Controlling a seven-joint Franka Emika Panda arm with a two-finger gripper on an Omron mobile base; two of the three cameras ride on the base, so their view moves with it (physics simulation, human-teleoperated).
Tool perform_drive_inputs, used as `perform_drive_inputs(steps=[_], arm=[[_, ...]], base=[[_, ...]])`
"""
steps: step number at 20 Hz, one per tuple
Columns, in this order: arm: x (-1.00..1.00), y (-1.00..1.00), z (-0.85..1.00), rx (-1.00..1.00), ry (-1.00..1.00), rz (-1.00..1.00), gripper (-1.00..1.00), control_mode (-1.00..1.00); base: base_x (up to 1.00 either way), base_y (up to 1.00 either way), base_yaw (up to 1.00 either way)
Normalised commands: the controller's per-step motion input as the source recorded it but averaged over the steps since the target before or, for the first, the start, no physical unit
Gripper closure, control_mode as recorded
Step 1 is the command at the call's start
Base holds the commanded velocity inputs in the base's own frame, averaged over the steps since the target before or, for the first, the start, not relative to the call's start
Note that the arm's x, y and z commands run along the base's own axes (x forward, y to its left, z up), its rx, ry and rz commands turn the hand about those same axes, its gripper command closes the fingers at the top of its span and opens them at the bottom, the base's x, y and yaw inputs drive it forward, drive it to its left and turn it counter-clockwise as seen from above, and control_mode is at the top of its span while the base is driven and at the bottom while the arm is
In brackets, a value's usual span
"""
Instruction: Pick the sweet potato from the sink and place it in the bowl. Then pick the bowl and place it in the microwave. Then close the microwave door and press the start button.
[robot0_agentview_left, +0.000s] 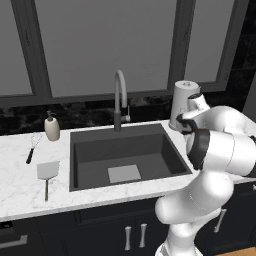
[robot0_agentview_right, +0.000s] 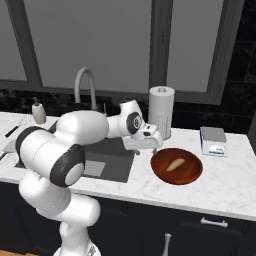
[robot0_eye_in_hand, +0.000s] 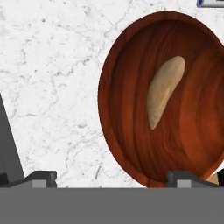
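First step done: potato (robot0_agentview_right: 176, 164) lying inside bowl (robot0_agentview_right: 190, 174) on counter (robot0_agentview_right: 220, 180), right of sink (robot0_agentview_left: 90, 155). Gripper (robot0_agentview_right: 154, 149) spread wide and empty, just left of bowl rim. Left: lifting bowl into microwave, shutting door, pressing start

White marble counter (robot0_agentview_right: 225, 175) carries the bowl (robot0_agentview_right: 187, 172), paper towel roll (robot0_agentview_right: 161, 112), soap dispenser (robot0_agentview_left: 52, 127).

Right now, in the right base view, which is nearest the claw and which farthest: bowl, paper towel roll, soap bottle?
1. Bowl, just right of the open claw.
2. Paper towel roll, behind it.
3. Soap bottle, far left past the sink.
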Motion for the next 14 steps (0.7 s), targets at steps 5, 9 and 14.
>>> perform_drive_inputs(steps=[5, 9, 14], arm=[[0.20, 0.00, -0.30, 0.00, 0.05, 0.00, -1.00, -1.00], [0.01, -0.13, -0.34, 0.00, 0.01, 0.00, -1.00, -1.00], [0.09, -0.22, -0.24, 0.00, 0.03, 0.00, -1.00, -1.00]], base=[[0.00, 0.00, 0.00], [0.00, 0.00, 0.00], [0.00, 0.00, 0.00]])
